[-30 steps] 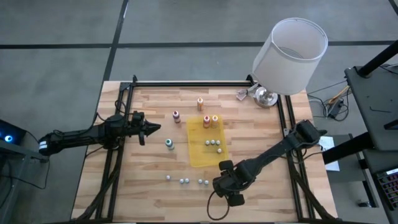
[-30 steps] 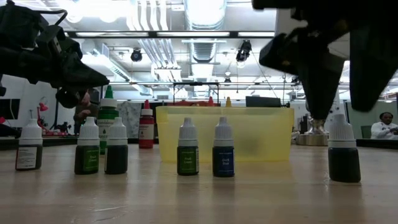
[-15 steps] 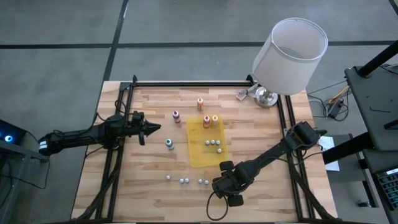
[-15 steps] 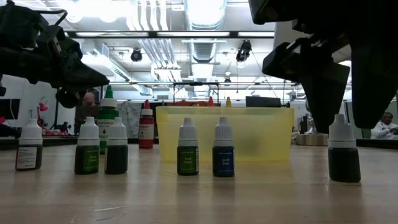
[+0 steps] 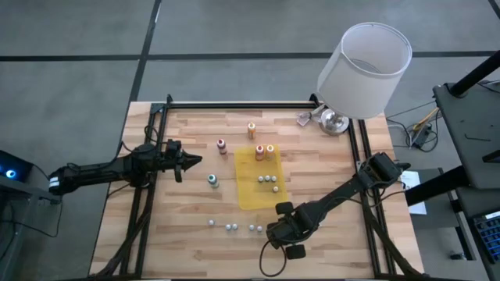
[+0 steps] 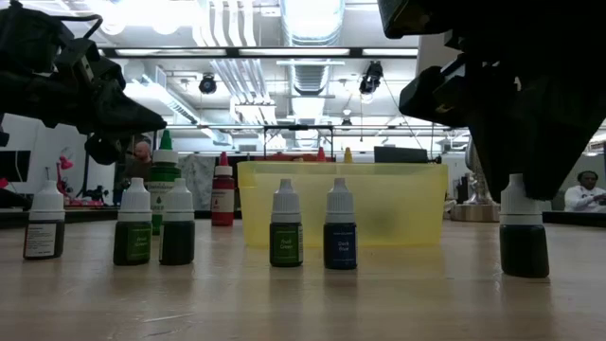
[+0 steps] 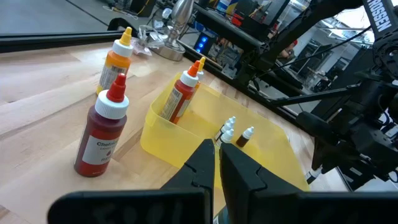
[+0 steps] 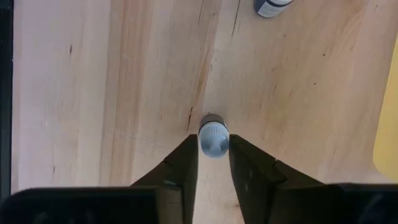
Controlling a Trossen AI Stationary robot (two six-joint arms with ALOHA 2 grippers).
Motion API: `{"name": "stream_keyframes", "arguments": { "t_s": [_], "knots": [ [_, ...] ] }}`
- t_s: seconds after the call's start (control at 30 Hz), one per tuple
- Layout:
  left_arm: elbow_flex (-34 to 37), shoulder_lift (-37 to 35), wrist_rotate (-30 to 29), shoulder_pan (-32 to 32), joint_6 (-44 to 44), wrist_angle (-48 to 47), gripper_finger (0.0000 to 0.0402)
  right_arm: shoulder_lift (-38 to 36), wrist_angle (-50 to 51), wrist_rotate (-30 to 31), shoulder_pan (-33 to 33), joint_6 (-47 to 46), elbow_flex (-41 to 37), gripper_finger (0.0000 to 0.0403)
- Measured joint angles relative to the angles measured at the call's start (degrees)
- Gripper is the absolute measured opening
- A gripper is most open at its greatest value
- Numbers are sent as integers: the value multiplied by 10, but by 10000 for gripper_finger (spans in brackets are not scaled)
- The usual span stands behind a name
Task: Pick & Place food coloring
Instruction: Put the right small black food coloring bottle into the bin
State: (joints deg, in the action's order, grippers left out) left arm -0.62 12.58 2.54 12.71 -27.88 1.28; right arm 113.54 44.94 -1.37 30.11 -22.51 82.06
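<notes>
Food coloring bottles (image 5: 231, 227) stand upright in loose groups across the wooden table (image 5: 187, 234): a row near the front edge, a few inside the shallow yellow tray (image 5: 251, 199), and taller colored ones (image 5: 221, 145) farther back. One white-capped bottle (image 8: 213, 138) at the right end of the near row sits right between the tips of the right gripper (image 8: 213, 151), which comes straight down over it; the jaws look closed against its cap, apparently to lift it clear without tipping. Open wood lies around that bottle, its nearest neighbour (image 8: 272, 6) standing apart, so a straight lift looks unobstructed, though the tray's wall is off to its left and far side. The left gripper (image 7: 217, 163) waits at the left, jaws shut and empty, pointing toward the tray
</notes>
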Motion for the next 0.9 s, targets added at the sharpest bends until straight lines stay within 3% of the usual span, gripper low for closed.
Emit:
{"name": "stream_keyframes", "arguments": {
  "t_s": [0.23,0.9],
  "knots": [
    [0,0,0,0,0,0,0,0,-2,-1,0,2,0,39],
    [0,0,0,0,0,0,0,-40,61,3,-11,7,29,10]
  ]
}}
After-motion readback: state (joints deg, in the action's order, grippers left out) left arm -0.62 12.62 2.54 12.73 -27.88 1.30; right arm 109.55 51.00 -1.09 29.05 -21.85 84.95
